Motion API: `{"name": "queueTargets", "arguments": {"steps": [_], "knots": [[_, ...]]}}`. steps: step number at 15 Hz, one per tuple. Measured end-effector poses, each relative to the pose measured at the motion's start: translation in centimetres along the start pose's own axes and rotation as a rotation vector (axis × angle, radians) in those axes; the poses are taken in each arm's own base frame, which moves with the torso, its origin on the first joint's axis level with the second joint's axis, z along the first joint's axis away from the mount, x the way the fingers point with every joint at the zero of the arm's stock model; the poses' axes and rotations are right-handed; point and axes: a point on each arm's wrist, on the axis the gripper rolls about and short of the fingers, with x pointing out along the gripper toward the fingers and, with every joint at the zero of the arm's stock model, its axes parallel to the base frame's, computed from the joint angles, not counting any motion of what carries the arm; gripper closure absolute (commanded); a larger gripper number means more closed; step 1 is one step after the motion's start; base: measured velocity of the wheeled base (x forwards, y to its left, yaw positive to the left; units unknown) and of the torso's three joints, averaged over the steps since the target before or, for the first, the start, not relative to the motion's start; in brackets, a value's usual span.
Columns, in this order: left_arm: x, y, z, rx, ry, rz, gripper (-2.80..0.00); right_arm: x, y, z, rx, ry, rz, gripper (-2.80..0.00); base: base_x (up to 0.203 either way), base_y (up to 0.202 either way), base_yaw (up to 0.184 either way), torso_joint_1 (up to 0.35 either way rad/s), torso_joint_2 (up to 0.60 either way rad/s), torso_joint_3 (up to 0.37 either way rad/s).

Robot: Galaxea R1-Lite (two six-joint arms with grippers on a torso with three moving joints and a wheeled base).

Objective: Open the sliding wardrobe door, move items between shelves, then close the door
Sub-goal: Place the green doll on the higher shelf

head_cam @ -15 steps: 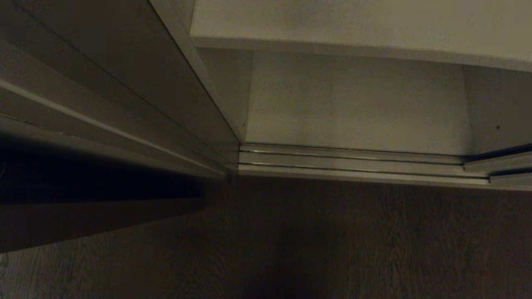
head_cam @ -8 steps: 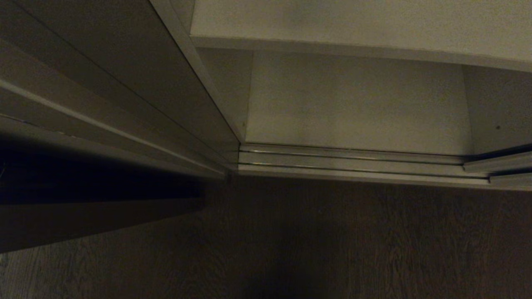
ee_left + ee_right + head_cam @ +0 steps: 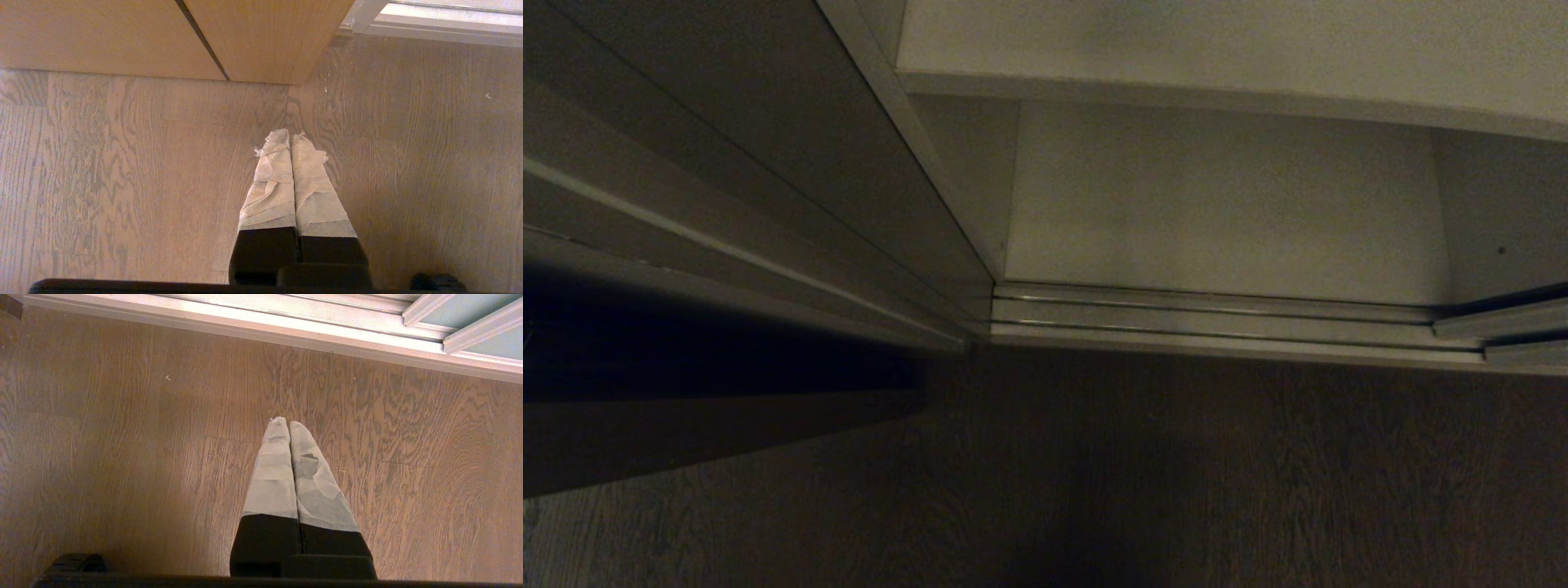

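The wardrobe is seen from above in the head view with its opening uncovered: a white shelf (image 3: 1225, 41) runs across the twelve o'clock edge, and beneath it the pale bottom board (image 3: 1225, 204) lies bare, no plush toys being visible on either. The floor track (image 3: 1217, 318) with its two rails is laid along the front of the opening, and at three o'clock the lower corners of the two sliding doors (image 3: 1523, 335) are seen standing on it, their blue-green panels (image 3: 494, 345) showing in the right wrist view. At nine o'clock a dark wooden side panel (image 3: 727, 163) rises beside the opening. Neither arm is caught by the head camera. The left gripper (image 3: 289, 136) is held above the wooden floor (image 3: 122, 171), near the corner of the orange-brown panel (image 3: 253, 36), its taped fingers pressed together on nothing. The right gripper (image 3: 288, 424) is likewise pressed together and empty above the floor, short of the track.
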Motion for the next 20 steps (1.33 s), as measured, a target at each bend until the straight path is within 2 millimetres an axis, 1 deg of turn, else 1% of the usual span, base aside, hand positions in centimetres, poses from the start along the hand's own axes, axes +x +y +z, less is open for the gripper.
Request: {"name": "queueTargets", "arguments": {"steps": [11,20], "knots": [[0.00,0.00,0.00,0.000,0.000,0.000,0.00,0.01,0.00,0.00,0.000,0.001,0.000,0.00,0.000,0.000,0.000,0.000,0.00,0.007],[-0.04,0.00,0.02,0.005,0.007,0.000,0.00,0.01,0.00,0.01,0.000,0.001,0.001,0.00,0.000,0.000,0.000,0.001,0.00,0.185]]}}
